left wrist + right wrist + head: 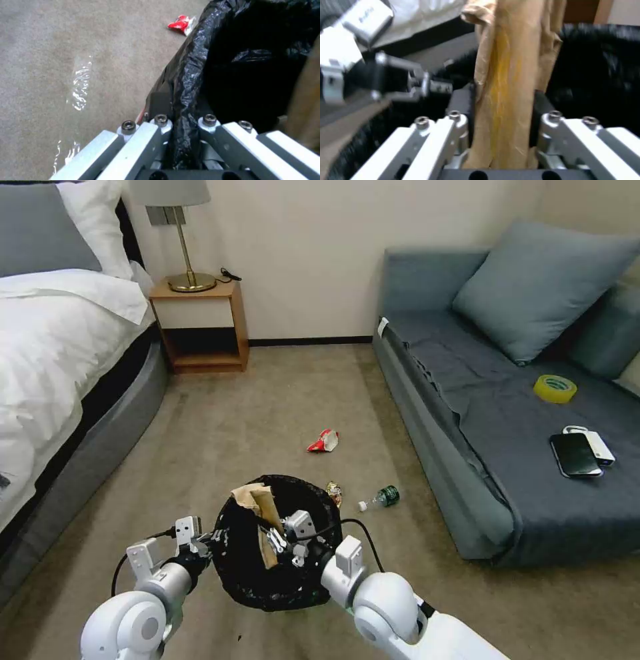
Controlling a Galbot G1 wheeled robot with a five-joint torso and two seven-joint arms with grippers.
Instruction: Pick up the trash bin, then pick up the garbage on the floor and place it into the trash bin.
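Note:
The trash bin [248,575], lined with a glossy black bag, hangs just above the carpet in front of me. My left gripper [209,541] is shut on its rim; in the left wrist view the fingers [159,105] pinch the black liner [190,75]. My right gripper [275,545] is over the bin's mouth, opening on a tan crumpled paper bag [259,501] that stands upright between its pads [461,100]. On the floor beyond lie a red-white wrapper [323,441], a gold-brown wrapper [333,491] and a small clear bottle [382,497].
A bed [53,367] runs along the left, with a nightstand [200,323] and lamp at the back. On the right, a grey sofa [467,447] carries a yellow tape roll [555,388] and a black phone [575,454]. Open carpet lies between them.

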